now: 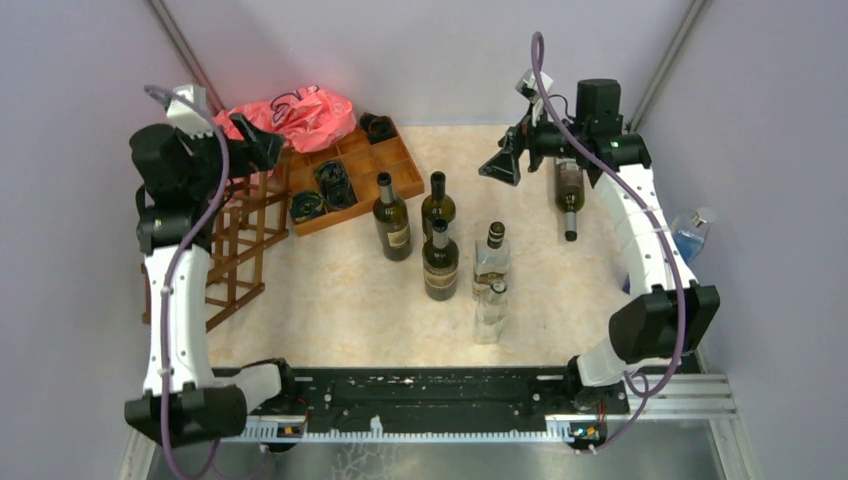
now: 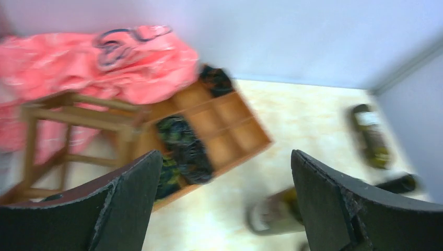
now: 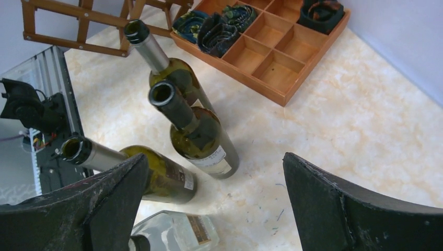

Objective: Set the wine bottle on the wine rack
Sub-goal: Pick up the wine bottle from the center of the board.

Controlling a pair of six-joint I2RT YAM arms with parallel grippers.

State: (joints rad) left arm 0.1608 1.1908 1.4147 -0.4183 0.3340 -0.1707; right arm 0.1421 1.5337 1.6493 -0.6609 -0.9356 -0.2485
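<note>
Clearly both gape empty: left end effector (image 2: 225,157) near wine rack (image 2: 83,116) edge; right end effector (image 3: 215,157) aloft.

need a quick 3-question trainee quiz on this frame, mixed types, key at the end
1. True or false: the left claw and the right claw both stand open and empty.
2. Fill in: in the top view, the wine rack stands to the ___ of the compartmented tray.
3. Pick one: the dark bottle lying on its side is nearest to: A the wine rack; B the right claw; C the left claw.
Key: 1 true; 2 left; 3 B.
</note>
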